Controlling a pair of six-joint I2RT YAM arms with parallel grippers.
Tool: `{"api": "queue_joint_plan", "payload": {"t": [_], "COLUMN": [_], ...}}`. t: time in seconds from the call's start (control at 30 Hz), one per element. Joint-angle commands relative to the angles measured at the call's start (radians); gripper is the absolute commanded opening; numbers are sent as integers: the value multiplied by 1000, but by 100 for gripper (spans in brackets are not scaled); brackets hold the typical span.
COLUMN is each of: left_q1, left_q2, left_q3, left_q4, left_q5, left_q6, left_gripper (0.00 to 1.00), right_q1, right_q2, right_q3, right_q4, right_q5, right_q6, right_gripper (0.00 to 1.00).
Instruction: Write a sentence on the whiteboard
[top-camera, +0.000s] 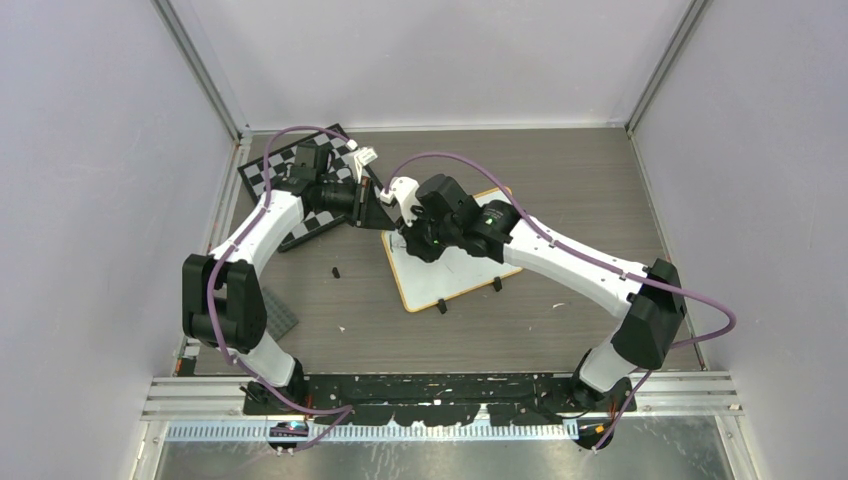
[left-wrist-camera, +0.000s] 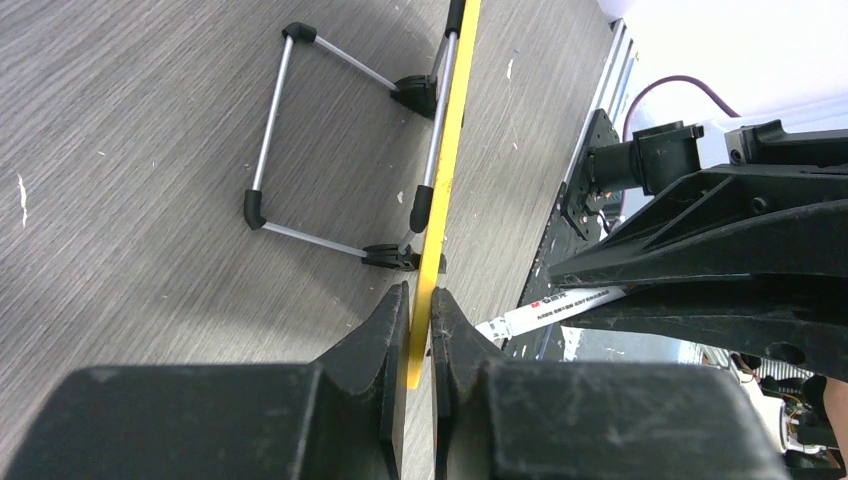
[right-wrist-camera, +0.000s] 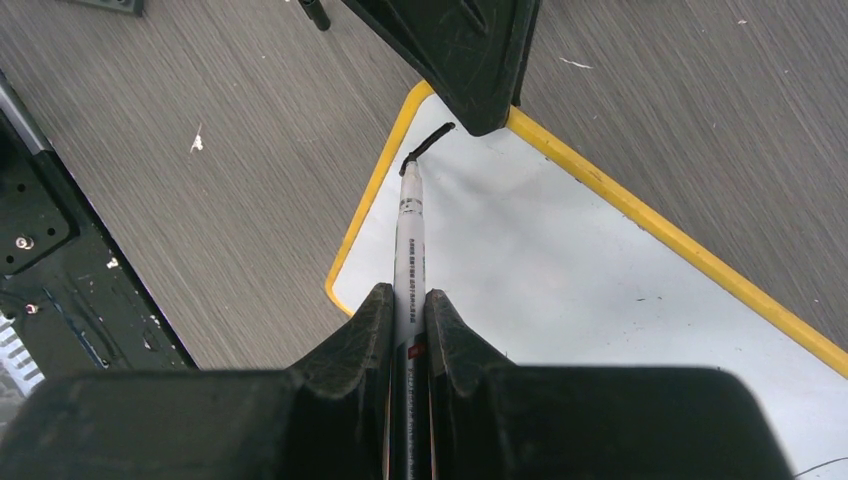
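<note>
The whiteboard (top-camera: 440, 280), white with an orange-yellow rim, stands propped up on its wire stand in the middle of the table. My left gripper (top-camera: 376, 216) is shut on the board's far left corner; the left wrist view shows the jaws (left-wrist-camera: 420, 305) pinching the yellow rim (left-wrist-camera: 447, 160) edge-on. My right gripper (top-camera: 406, 238) is shut on a white marker (right-wrist-camera: 411, 230) and holds it down over the same corner. The marker's tip (right-wrist-camera: 409, 162) touches the white surface (right-wrist-camera: 560, 260) at the end of a short black stroke (right-wrist-camera: 433, 137). The left finger (right-wrist-camera: 470, 50) sits just beyond the stroke.
A black-and-white chessboard (top-camera: 268, 168) lies at the back left under the left arm. A small black piece (top-camera: 335, 271) lies on the table left of the board. A dark grey plate (top-camera: 281, 315) lies near the left arm's base. The board's wire stand (left-wrist-camera: 270, 150) shows underneath.
</note>
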Motion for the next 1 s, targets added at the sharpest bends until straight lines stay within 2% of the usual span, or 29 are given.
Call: {"api": "queue_joint_plan", "payload": {"t": [0.0,0.57,0.97], "left_q1": [-4,-4,-4], "left_q2": [4,5,7], "left_q3": [10,15,20], "left_q4": [-25,-30,-33], "left_q5": [-3,-7,-10], "left_q6": [7,34,32], "left_gripper": [0,0,0], "right_q1": [4,-20,-23], "right_q2": [-32,-57,-63], "right_q3": [45,-18,6], "right_q4": [13,24,16], "right_q5": [0,62,99], "right_q6": [5,-34,-22], "right_gripper": [0,0,0]}}
